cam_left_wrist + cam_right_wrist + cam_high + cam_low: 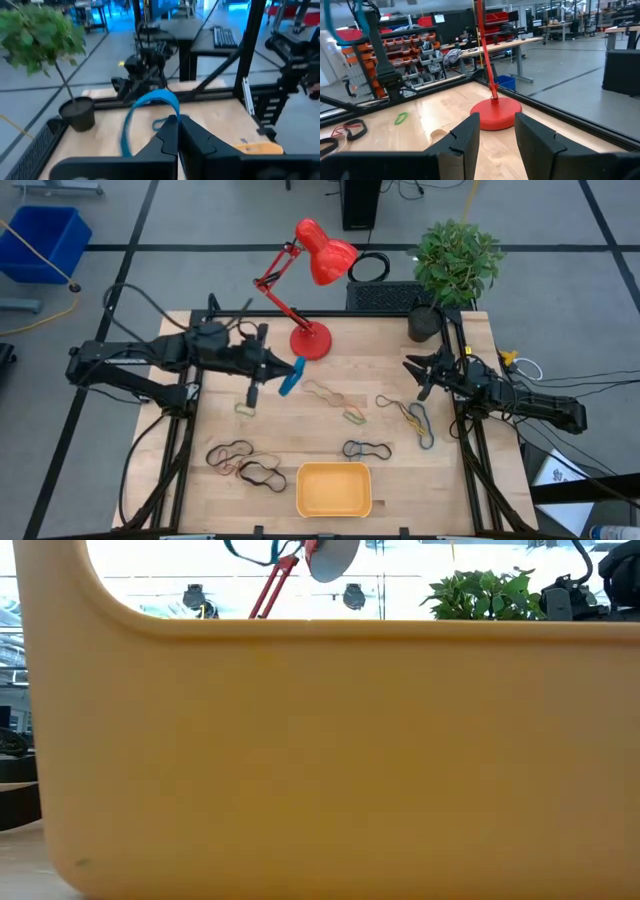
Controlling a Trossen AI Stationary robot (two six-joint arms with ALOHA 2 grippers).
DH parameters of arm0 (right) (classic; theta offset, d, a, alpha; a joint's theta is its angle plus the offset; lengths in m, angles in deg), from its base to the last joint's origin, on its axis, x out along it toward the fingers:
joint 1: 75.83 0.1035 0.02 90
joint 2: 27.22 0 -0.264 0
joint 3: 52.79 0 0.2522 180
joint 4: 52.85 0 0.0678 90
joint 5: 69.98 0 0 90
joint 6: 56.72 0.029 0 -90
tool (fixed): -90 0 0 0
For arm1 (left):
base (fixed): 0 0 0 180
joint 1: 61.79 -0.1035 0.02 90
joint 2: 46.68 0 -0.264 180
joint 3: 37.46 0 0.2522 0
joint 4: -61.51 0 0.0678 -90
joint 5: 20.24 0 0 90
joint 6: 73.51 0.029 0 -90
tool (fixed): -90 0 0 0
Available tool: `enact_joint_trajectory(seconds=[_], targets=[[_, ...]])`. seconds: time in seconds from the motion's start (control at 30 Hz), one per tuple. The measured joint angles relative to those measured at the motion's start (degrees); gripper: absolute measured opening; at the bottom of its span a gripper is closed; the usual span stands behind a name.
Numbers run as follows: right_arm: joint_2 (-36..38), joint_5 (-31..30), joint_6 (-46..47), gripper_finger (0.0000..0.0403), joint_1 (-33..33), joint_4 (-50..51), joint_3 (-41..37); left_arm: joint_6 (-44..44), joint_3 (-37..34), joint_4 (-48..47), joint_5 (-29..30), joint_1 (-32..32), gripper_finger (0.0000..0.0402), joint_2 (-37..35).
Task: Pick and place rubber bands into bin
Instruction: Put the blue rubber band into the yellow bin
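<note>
My left gripper (283, 368) hovers above the table's far middle, shut on a blue rubber band (290, 380), close to the red lamp's base (310, 340). Several more rubber bands lie flat on the wood: a greenish one (244, 408), a tan one (322, 391), dark ones (230, 453) and a dark and yellow cluster (415, 415). The yellow-orange bin (334, 488) rests at the near edge; its wall (320, 760) fills the low view. At the right edge my right gripper (415, 372) waits, open and holding nothing. My left gripper pinches the blue rubber band between its two shut fingertips, at a short stretch of the loop (161, 122) beside the fingers. The fingers lie roughly level and point toward the table's right. The rest of the loop (150, 97) arches free, clear of the table.
The red desk lamp (318, 250) stands at the far middle, its base (495, 112) straight ahead of my right gripper. A potted plant (455, 265) sits at the far right corner. Bare wood lies between the scattered bands and the bin.
</note>
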State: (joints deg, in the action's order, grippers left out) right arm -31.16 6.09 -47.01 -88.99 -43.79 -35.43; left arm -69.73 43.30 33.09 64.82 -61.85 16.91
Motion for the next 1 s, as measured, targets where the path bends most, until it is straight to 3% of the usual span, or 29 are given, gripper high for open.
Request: enact_joint_trajectory(seconds=[0.43, 0.6, 1.0], targets=[[0.0, 0.3, 0.1, 0.0116, 0.0, -0.6, 0.0, -2.6, 0.0, -1.0, -1.9, 1.8, 0.0005, 1.7], [0.0, 0.3, 0.1, 0.0116, 0.0, -0.6, 0.0, -5.4, 0.0, 4.7, -3.6, 6.8, 0.0006, 6.2], [0.0, 0.4, 0.1, 0.0116, 0.0, -0.6, 0.0, -14.6, 0.0, 25.9, 0.4, 17.1, 0.0009, 21.5]])
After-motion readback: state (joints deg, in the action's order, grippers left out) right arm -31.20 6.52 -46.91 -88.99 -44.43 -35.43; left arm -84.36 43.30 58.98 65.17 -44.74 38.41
